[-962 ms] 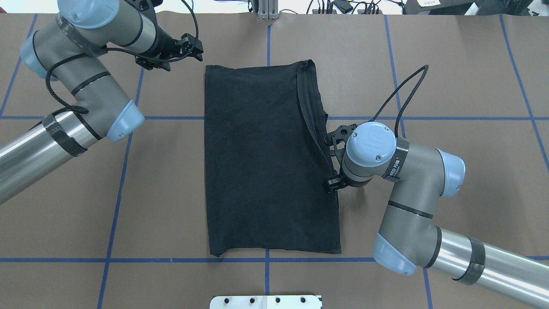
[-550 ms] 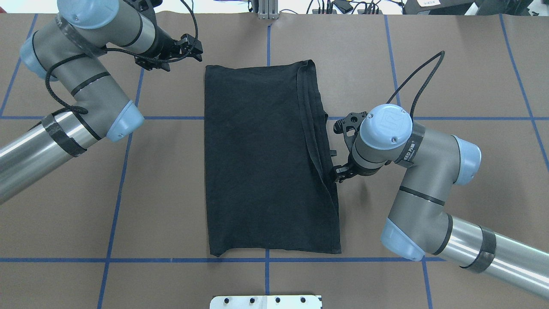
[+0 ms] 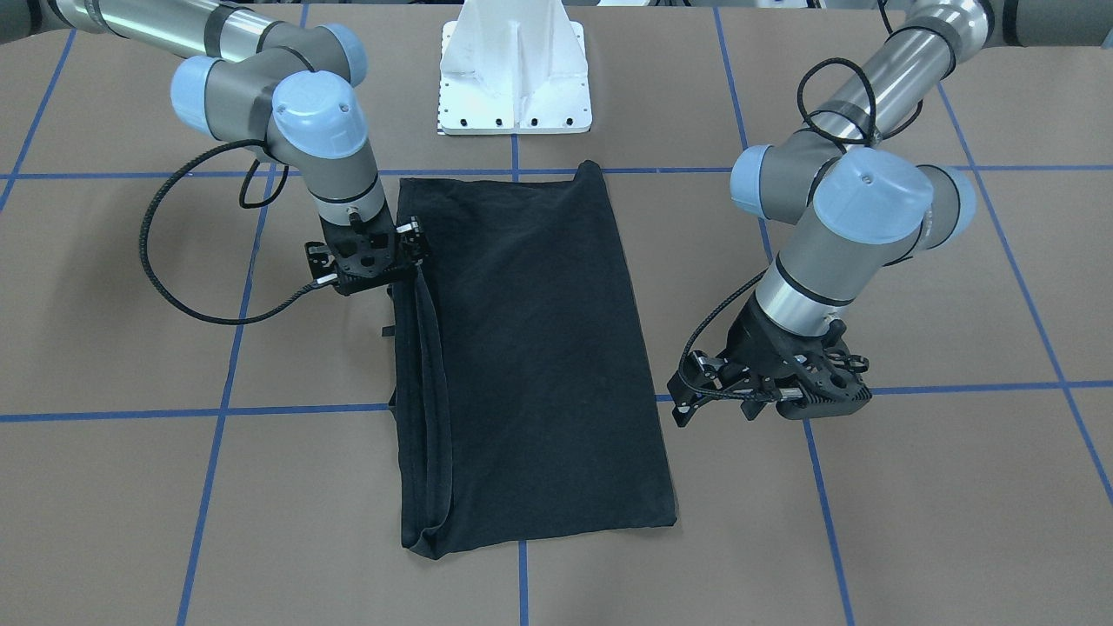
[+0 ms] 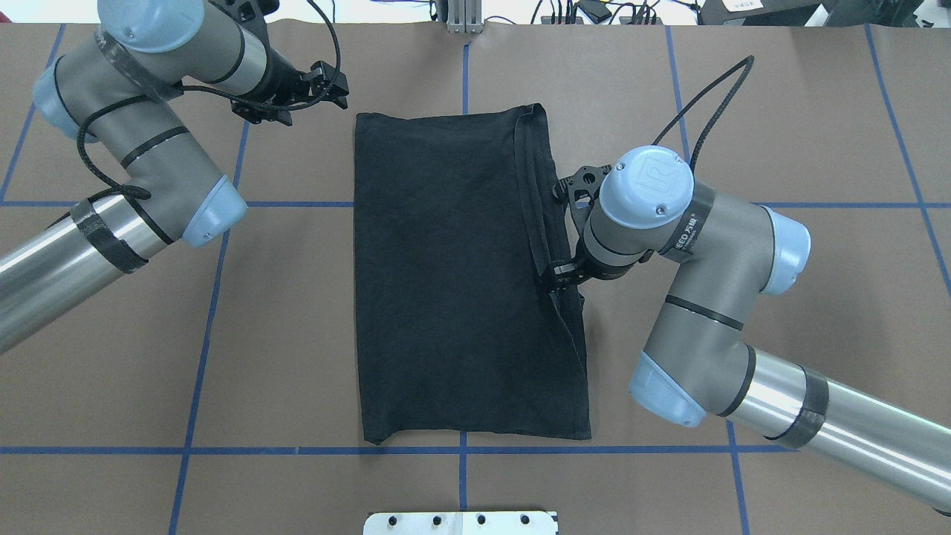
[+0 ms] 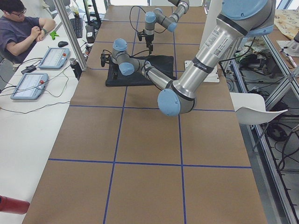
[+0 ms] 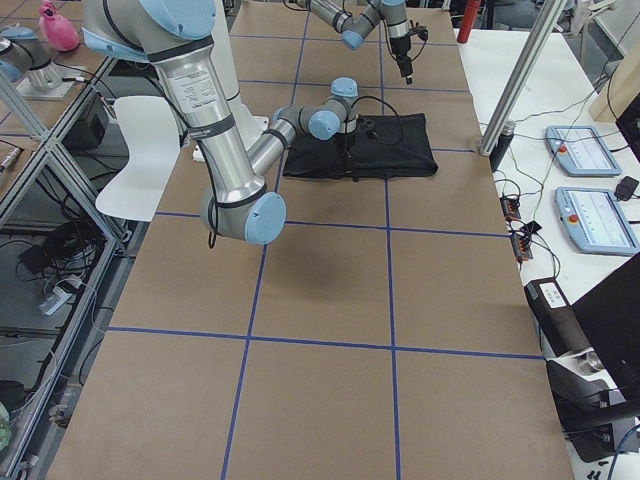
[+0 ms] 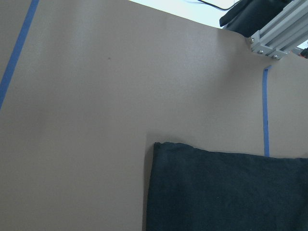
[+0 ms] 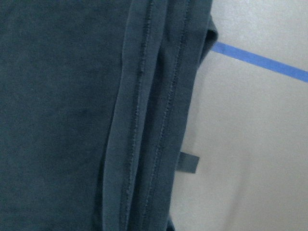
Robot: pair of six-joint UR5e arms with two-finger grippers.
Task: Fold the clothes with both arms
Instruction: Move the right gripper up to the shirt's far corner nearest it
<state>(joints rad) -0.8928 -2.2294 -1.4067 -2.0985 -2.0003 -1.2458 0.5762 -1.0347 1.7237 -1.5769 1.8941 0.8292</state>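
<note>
The clothes, one black T-shirt [image 4: 453,282], lie folded into a long flat rectangle on the brown table, the print hidden. Layered hems run down the side nearest my right arm [image 8: 144,120]. My right gripper [image 4: 562,230] hangs low over that hemmed edge about midway along it, jaws spread and holding nothing; the front-facing view has it at the view's left [image 3: 369,261]. My left gripper [image 4: 327,82] hovers off the shirt's far left corner, apart from the cloth, open and empty, also visible from the front [image 3: 769,400]. The left wrist view shows only that shirt corner [image 7: 226,192].
The white mount plate [image 4: 461,522] sits at the robot-side table edge. Blue tape lines [image 4: 208,319] grid the brown surface. A small tag [image 8: 187,162] pokes out from the shirt's hemmed side. A person [image 5: 21,28] sits at a side table with tablets [image 5: 30,84].
My right arm swung slightly out from the shirt, then came back over its hemmed edge, farther from the robot along it. The left arm has barely shifted. The shirt's folded strip near my right arm now reaches farther toward the robot.
</note>
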